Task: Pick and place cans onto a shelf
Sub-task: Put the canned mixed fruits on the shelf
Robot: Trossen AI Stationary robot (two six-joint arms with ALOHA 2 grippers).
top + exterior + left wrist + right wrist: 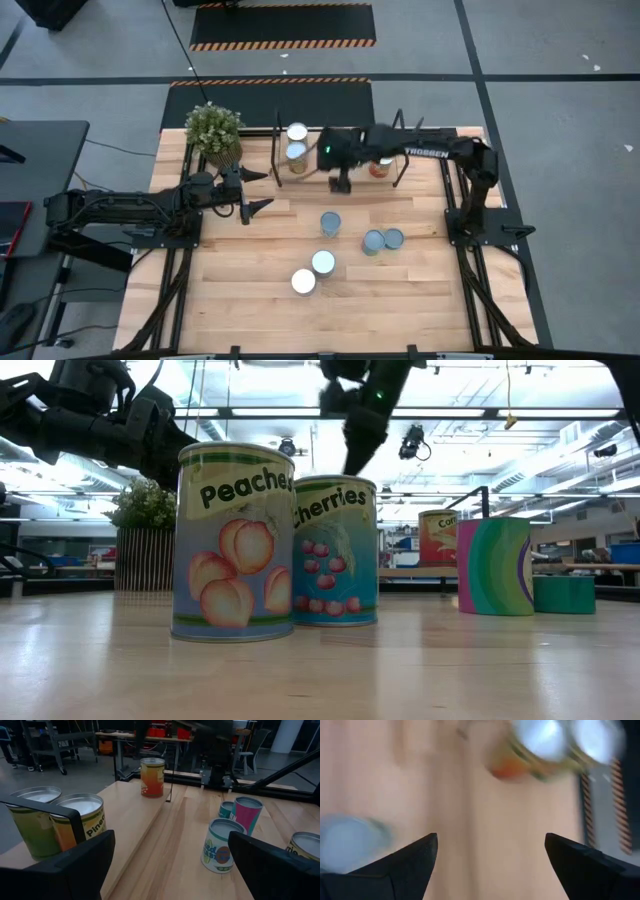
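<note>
The shelf [312, 166] stands at the table's far middle. Two cans [297, 142] stand side by side at its left end and an orange can [380, 168] stands near its right end. Several more cans stand on the table: one [330, 223] in the middle, a pair [383, 240] to its right, and a pair [312, 272] nearer the front. My right gripper [340, 185] is open and empty over the shelf's near edge, pointing down [490, 865]. My left gripper [255, 206] is open and empty left of the shelf [170, 865].
A potted plant [213, 132] stands at the table's far left corner, beside the shelf's left end frame [277, 150]. In the low view, the Peaches can [233, 540] and the Cherries can [335, 550] stand closest. Bare tabletop [240, 290] lies at the front left.
</note>
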